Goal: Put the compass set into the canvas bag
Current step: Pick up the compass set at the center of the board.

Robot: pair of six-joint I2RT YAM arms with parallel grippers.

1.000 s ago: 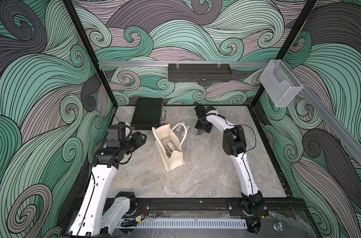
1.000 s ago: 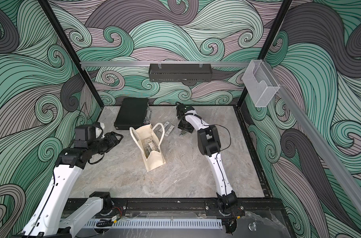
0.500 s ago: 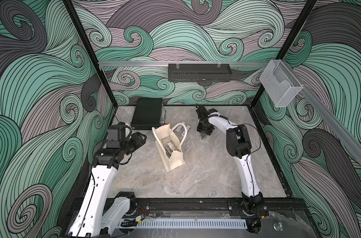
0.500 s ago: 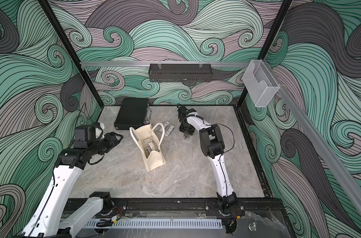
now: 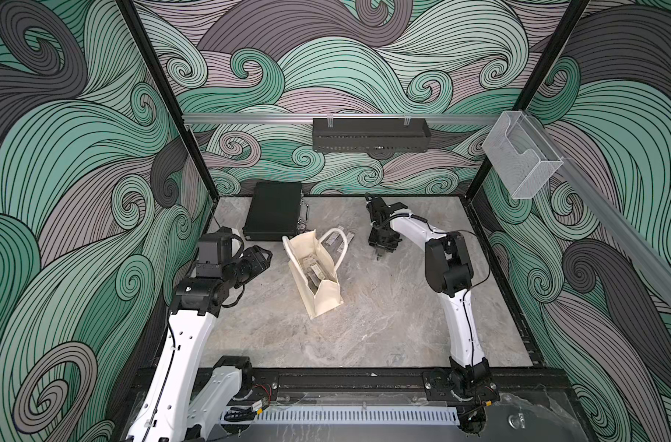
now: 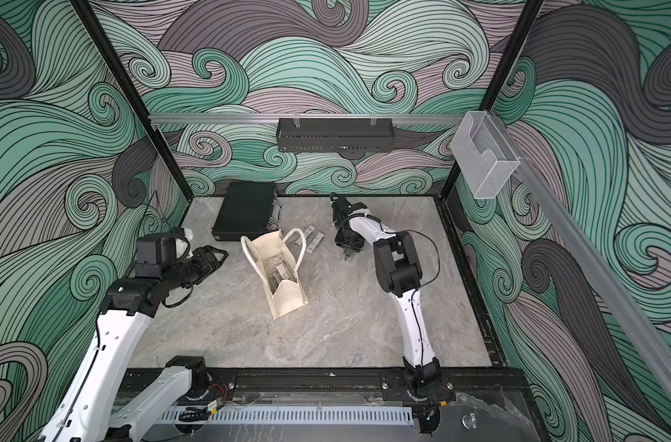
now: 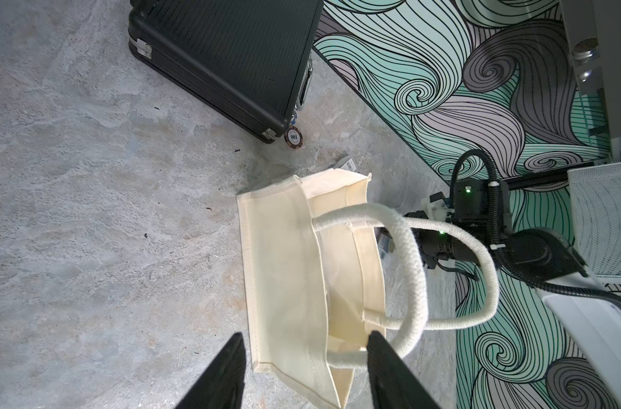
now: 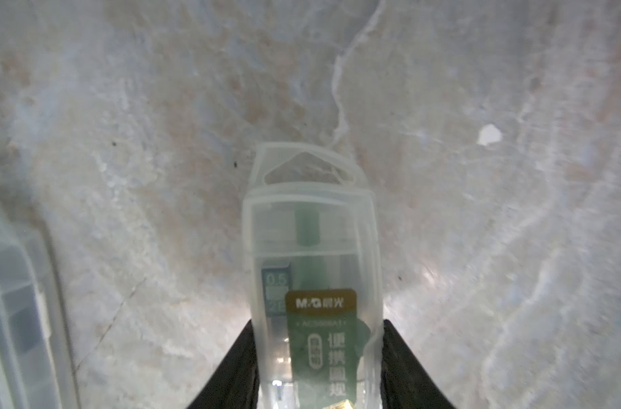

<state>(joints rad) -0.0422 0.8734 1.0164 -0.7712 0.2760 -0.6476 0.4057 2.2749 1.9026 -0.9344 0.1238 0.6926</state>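
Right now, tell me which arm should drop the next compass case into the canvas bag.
Right. The right tool grips a clear compass case; the left tool is open and empty.

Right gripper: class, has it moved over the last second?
Yes. Measured against the case, the right gripper has slid slightly toward the front of the table in both top views.

Marble tabletop (image 5: 364, 325) – canvas bag (image 5: 322, 298), blk case (image 5: 272, 214), compass sets (image 6: 318, 238).
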